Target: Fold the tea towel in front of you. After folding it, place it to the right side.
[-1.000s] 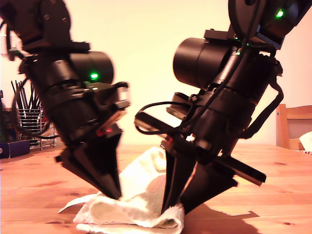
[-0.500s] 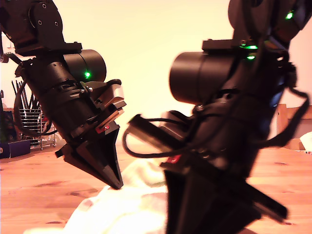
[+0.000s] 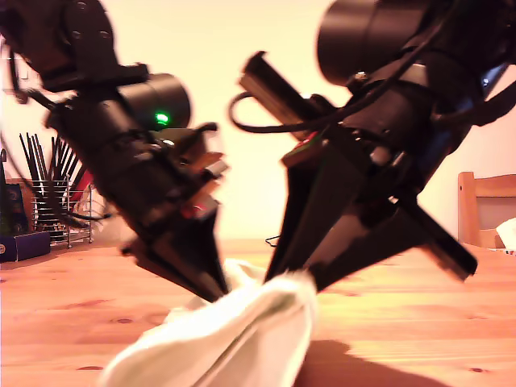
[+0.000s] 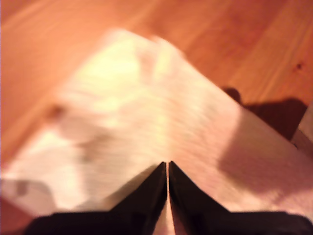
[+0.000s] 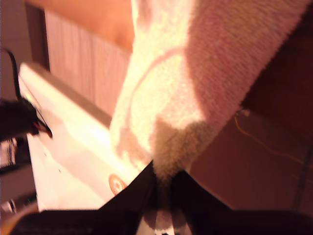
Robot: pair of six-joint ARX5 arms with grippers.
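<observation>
Pinching tea towel [image 3: 242, 339] in my second gripper [image 5: 164, 183]; utensil rack [image 3: 48, 201] behind.

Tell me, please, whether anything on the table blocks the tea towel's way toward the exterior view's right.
Nothing visible does: the wooden table lies bare on the exterior view's right, and only the second gripper holds the tea towel lifted.

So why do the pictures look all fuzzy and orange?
Exterior view: warm light, both arms smeared by motion, tea towel washed out pale. First wrist view: towel blurred, with a dark shadow across it. Second wrist view: the terry weave is sharper, and the background glares white.
</observation>
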